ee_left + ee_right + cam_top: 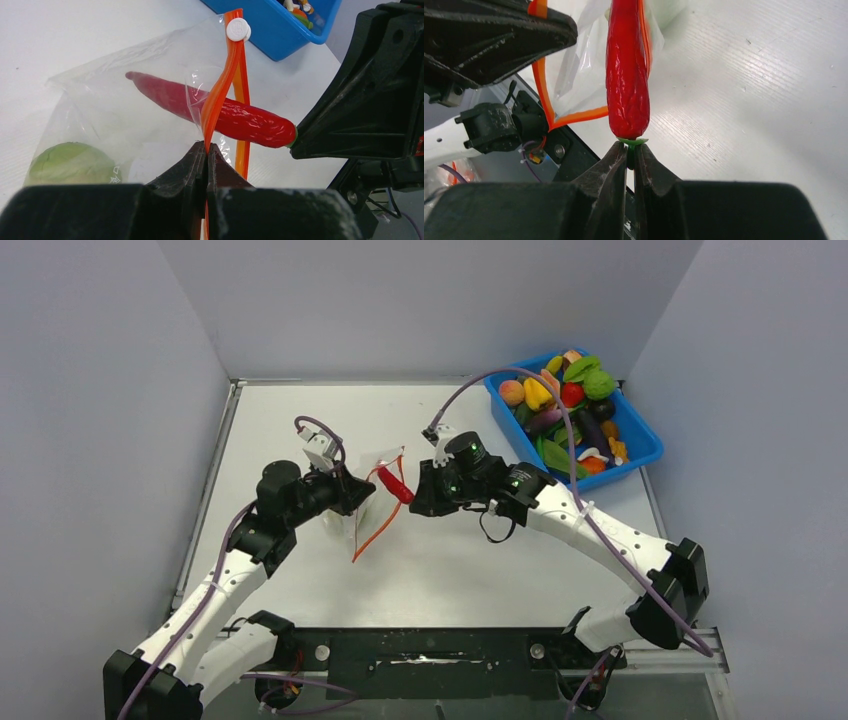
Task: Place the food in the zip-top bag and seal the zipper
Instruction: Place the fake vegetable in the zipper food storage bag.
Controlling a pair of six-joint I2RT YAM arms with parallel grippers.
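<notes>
The clear zip-top bag [120,85] hangs with its mouth held open. My left gripper [206,146] is shut on one side of the orange zipper [216,97]; the other zipper strip [242,145] stands apart behind it. A red chili [240,120] pokes halfway through the mouth, its tip inside the bag. My right gripper [630,147] is shut on the chili's green stem [630,142]. A green round food [70,162] lies inside the bag at the bottom. From above, the bag [375,465], left gripper [368,490], chili [394,483] and right gripper [412,498] meet mid-table.
A blue tub [640,445] at the back right holds several more toy fruits and vegetables [560,405]. Grey walls enclose the white table [450,560] on three sides. The zipper's white slider [238,29] sits at the strip's upper end.
</notes>
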